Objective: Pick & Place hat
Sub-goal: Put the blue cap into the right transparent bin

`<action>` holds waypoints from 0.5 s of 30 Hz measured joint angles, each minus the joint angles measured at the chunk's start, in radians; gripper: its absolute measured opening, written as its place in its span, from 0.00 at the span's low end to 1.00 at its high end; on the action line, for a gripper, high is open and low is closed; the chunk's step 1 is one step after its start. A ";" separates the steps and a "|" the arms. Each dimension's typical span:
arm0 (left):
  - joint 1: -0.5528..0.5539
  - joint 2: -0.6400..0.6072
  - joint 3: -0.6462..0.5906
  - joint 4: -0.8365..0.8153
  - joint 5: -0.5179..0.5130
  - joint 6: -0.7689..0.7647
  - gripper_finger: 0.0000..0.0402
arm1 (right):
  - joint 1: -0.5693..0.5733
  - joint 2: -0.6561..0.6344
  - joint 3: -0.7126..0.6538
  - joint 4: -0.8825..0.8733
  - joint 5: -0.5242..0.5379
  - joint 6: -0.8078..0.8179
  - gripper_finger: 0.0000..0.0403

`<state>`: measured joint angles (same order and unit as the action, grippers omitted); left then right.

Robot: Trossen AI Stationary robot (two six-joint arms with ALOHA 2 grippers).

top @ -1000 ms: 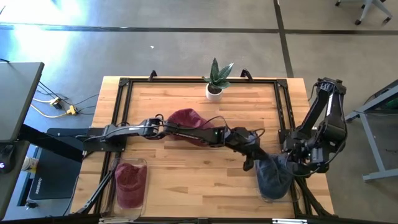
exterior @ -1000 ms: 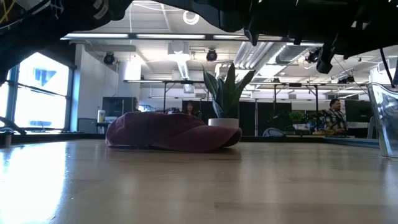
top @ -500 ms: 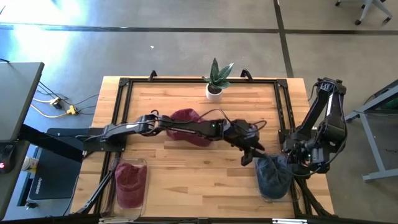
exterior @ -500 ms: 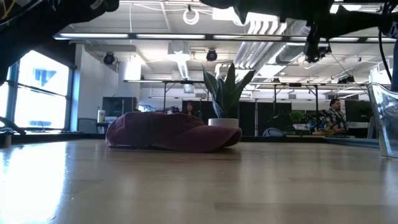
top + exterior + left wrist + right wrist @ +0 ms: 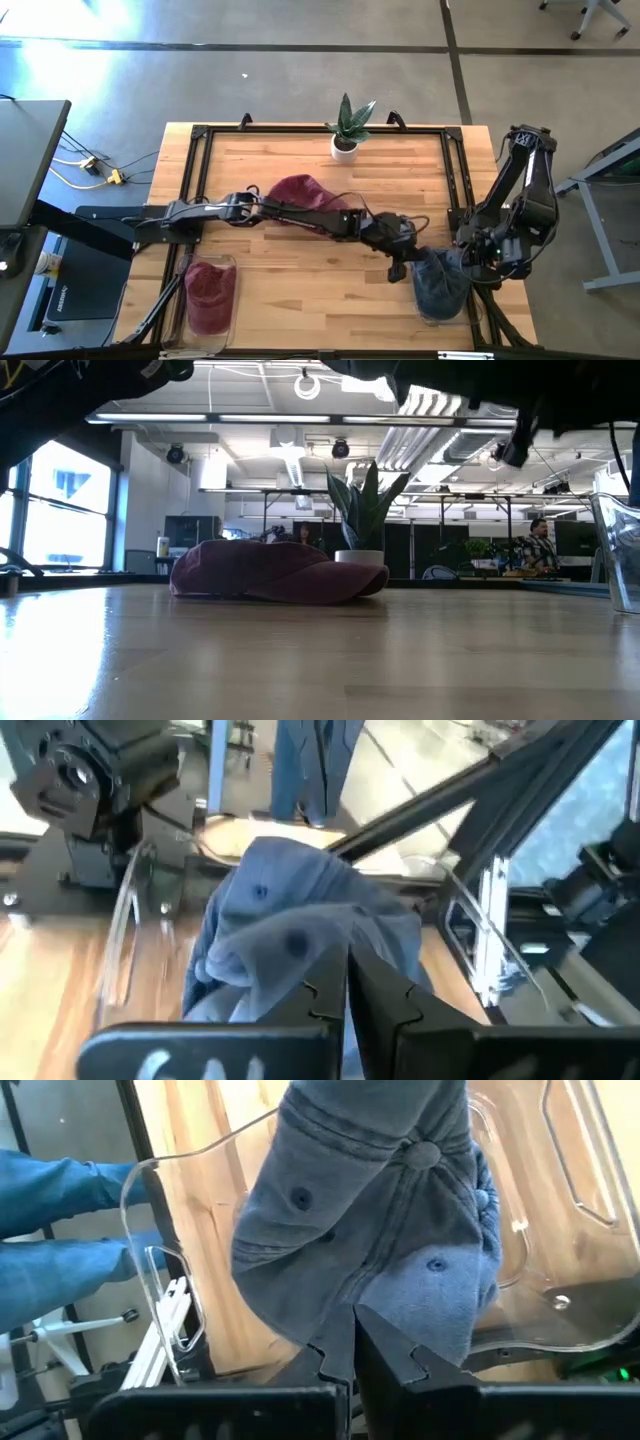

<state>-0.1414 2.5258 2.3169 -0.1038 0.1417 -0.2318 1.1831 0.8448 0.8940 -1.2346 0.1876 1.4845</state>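
Note:
A maroon hat (image 5: 300,195) (image 5: 275,572) lies flat on the table's middle. A blue-grey hat (image 5: 440,283) (image 5: 300,930) (image 5: 380,1210) lies crumpled in a clear bin (image 5: 150,1230) at the near right corner. My left gripper (image 5: 398,268) (image 5: 348,955) reaches across the table and hangs shut just left of that bin, pointing at the blue hat and apart from it. My right gripper (image 5: 353,1312) is shut above the blue hat, with its arm (image 5: 510,225) folded at the right edge.
A second maroon hat (image 5: 208,288) sits in a clear bin at the near left corner. A potted plant (image 5: 345,130) (image 5: 362,510) stands at the far edge's middle. A black frame (image 5: 455,180) runs around the table. People show in the room beyond.
My left gripper swung a little toward the far edge, away from the right bin. It then came back toward the near edge and stands beside the bin again. Both hats have stayed where they were.

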 joint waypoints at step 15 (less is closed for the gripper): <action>-0.009 0.088 -0.006 0.044 -0.043 -0.013 0.01 | 0.002 0.000 0.001 0.025 -0.069 0.132 0.00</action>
<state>-0.1509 2.6136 2.3111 -0.0595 0.0985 -0.2447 1.1854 0.8446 0.8945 -1.2096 0.1189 1.6168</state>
